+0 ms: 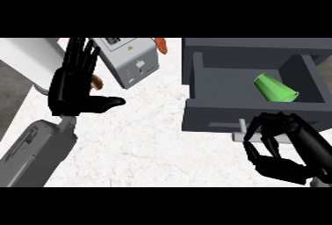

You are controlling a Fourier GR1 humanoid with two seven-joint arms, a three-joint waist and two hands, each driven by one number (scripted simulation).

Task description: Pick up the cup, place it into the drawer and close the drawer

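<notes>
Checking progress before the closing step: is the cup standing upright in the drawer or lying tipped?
Tipped. The green cup lies on its side inside the open drawer, rim toward the lower right.

You're looking at a kitchen: a pale marbled counter (149,132), a grey open drawer (214,83) and a small boxy grey appliance (133,61) on top.

The left hand (74,85) is covering part of an orange thing (98,81) at nine o'clock. The right hand (285,145) is hiding part of the drawer's (220,88) handle (239,137) at four o'clock. The box (133,59) is running off the top.
</notes>
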